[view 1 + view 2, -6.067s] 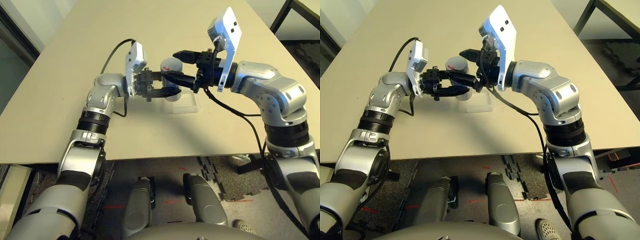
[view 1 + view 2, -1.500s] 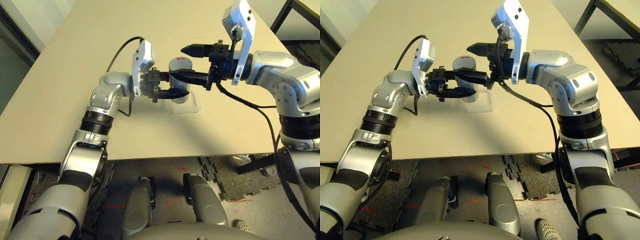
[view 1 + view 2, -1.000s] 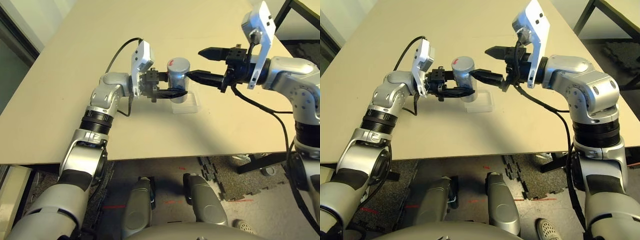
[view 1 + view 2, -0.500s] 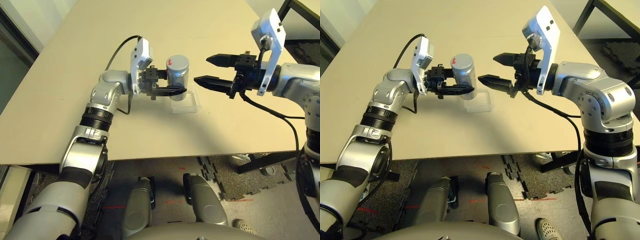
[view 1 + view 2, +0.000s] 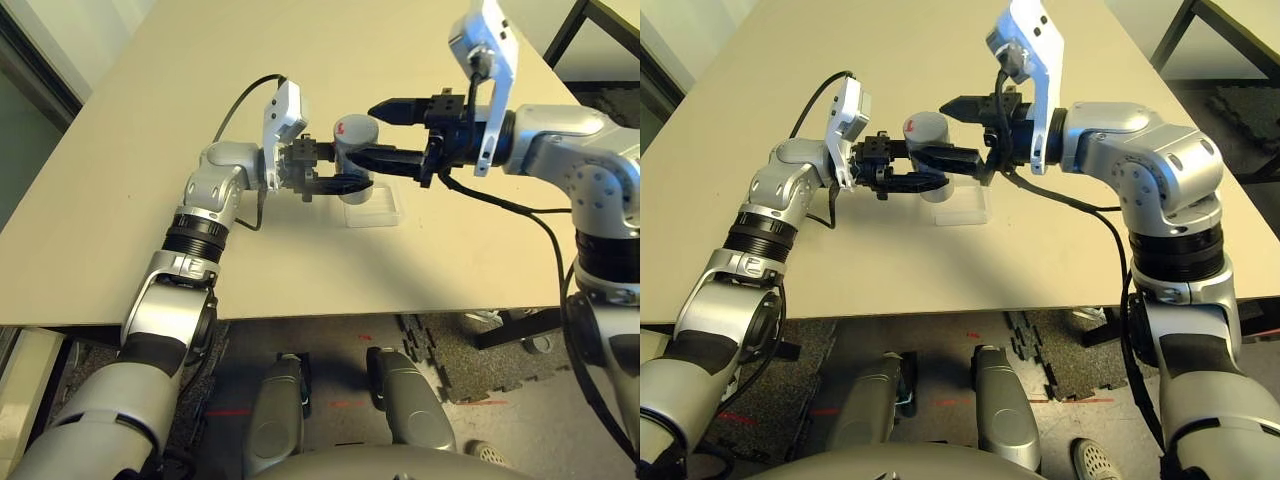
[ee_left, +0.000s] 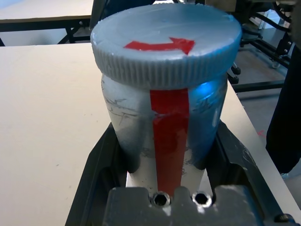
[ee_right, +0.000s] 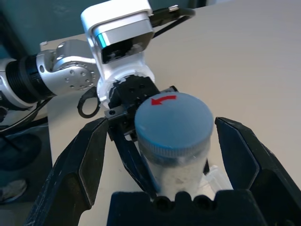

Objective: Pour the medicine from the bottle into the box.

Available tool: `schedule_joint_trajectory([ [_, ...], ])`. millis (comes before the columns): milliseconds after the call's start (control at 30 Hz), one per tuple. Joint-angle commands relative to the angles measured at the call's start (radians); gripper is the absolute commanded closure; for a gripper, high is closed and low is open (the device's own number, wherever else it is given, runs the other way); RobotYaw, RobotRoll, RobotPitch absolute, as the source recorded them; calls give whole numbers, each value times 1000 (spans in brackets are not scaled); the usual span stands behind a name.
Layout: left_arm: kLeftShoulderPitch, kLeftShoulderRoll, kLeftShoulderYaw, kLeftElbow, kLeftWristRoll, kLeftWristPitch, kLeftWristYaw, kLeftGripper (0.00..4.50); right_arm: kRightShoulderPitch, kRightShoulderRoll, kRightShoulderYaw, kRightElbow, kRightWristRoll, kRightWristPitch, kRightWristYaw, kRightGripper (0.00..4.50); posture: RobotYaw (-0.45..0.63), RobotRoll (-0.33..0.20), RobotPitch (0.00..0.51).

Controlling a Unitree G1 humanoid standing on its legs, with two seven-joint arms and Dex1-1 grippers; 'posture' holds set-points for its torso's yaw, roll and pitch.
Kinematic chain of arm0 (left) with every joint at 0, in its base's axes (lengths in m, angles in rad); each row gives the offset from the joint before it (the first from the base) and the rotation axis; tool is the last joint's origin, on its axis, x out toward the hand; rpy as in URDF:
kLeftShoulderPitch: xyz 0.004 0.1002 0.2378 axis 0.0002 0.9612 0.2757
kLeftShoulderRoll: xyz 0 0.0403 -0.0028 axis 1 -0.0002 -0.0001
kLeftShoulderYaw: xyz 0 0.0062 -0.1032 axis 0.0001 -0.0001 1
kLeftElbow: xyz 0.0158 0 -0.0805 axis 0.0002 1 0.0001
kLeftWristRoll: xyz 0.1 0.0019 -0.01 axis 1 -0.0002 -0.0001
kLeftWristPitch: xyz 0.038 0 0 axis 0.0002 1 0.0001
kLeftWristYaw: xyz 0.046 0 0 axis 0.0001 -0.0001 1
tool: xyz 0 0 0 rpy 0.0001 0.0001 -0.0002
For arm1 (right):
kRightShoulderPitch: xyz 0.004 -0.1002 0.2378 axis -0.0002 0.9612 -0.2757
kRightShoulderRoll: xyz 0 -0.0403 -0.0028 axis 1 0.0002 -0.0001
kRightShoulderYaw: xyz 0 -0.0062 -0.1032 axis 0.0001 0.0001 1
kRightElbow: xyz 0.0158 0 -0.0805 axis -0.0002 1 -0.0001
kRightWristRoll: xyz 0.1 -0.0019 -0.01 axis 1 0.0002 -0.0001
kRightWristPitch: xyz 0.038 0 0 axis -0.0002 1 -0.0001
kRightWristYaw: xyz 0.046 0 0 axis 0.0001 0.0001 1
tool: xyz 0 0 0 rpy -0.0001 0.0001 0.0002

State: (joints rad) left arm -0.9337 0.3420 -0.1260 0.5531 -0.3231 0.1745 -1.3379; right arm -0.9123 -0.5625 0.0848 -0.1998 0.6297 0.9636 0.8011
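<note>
Returned from the side, the right gripper (image 7: 171,136) straddles, fingers spread, the left gripper's (image 5: 335,168) clamped, red-striped bottle (image 6: 164,94).

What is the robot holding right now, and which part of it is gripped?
The left hand grips the bottle by its lower body, cap still on. The right hand is open, fingers either side of the cap, not clamping it.
</note>
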Motion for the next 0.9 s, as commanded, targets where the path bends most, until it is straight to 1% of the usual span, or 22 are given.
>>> schedule_joint_trajectory([
  [33,5,-1,-4,-22,7,-1,-9,2073,-20,11,28,17,-22,-24,18,0,-172,0,139],
  [300,20,0,-5,-46,7,12,-7,2073,-41,45,37,52,-61,-61,26,0,-163,0,140],
  [400,20,-1,-5,-47,8,15,-7,2073,-45,56,34,57,-71,-68,24,599,-164,0,141],
  [500,18,-2,-5,-42,9,15,-7,2073,-47,61,34,60,-79,-71,23,1669,-168,0,141],
  [533,17,-2,-6,-41,10,15,-8,2073,-47,62,33,57,-80,-70,23,1923,-170,0,142],
  [767,15,-5,-10,-28,16,8,-11,2073,-53,69,16,46,-73,-49,15,1922,-178,0,143],
  [900,18,-8,-11,-34,17,10,-13,2073,-87,87,-30,66,-48,-12,-16,1922,-179,0,146],
])
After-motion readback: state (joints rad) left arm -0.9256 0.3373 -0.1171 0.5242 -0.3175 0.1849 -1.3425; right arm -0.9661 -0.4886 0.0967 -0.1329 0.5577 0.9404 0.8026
